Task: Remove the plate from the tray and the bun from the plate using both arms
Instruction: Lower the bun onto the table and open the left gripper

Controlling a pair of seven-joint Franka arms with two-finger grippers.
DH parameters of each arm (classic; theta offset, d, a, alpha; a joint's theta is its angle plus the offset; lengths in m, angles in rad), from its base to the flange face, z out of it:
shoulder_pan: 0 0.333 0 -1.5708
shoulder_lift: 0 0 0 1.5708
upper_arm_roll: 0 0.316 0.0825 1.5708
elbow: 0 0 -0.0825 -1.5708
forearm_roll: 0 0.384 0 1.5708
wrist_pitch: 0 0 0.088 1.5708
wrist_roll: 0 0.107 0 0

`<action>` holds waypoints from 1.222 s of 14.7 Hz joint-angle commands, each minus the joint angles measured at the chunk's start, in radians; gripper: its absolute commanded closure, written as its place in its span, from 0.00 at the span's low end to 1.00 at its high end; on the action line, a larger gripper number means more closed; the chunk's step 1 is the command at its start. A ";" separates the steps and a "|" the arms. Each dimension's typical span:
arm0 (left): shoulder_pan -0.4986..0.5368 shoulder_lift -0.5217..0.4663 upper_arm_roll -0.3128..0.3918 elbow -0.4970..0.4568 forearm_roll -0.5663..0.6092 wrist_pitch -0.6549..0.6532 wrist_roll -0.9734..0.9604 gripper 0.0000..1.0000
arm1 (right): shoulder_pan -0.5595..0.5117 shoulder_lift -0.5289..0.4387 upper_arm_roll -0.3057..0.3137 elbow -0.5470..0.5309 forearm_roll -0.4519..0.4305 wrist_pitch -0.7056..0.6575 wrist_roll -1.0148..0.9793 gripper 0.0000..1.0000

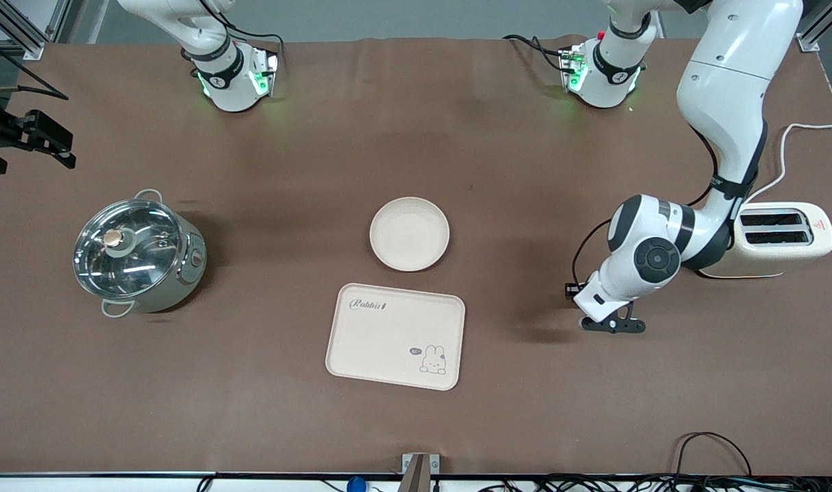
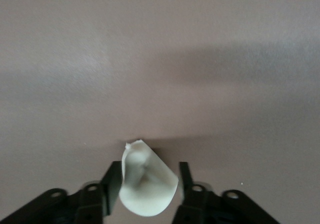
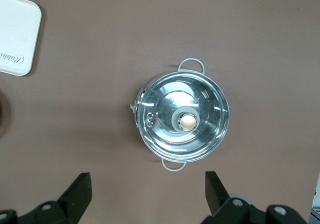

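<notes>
The round cream plate lies empty on the brown table at mid-table, just farther from the front camera than the tray. The bun, a pale squeezed dough lump, sits between the fingers of my left gripper, which is half open and opening. In the front view the left gripper hangs low over bare table toward the left arm's end, beside the toaster, and hides the bun. My right gripper is open and empty, high over the right arm's end of the table; in the right wrist view it is above the pot.
A cream rectangular tray with a rabbit drawing lies nearer the camera than the plate; its corner shows in the right wrist view. A steel pot with a glass lid stands toward the right arm's end. A cream toaster stands at the left arm's end.
</notes>
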 commanded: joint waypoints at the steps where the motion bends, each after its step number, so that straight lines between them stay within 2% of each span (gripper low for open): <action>1: 0.010 -0.047 -0.010 0.035 0.001 -0.020 0.015 0.00 | -0.001 -0.001 0.002 0.001 -0.011 -0.003 0.012 0.00; 3: 0.010 -0.113 -0.011 0.064 -0.005 -0.056 0.012 0.00 | -0.001 -0.001 0.002 0.001 -0.011 -0.003 0.012 0.00; 7: 0.010 -0.234 -0.013 0.169 -0.014 -0.302 0.044 0.00 | 0.001 -0.002 0.002 0.000 -0.011 -0.011 0.012 0.00; 9: 0.011 -0.283 -0.004 0.218 -0.075 -0.418 0.094 0.00 | -0.001 -0.002 0.002 0.000 -0.011 -0.009 0.011 0.00; 13: 0.007 -0.475 0.070 0.212 -0.138 -0.547 0.186 0.00 | -0.001 -0.002 0.002 0.000 -0.011 -0.008 0.011 0.00; 16: 0.010 -0.590 0.093 0.212 -0.152 -0.707 0.206 0.00 | -0.003 -0.002 0.000 0.000 -0.010 -0.009 0.009 0.00; 18: -0.002 -0.636 0.120 0.204 -0.143 -0.758 0.231 0.00 | -0.004 -0.001 0.000 0.000 -0.007 -0.014 0.012 0.00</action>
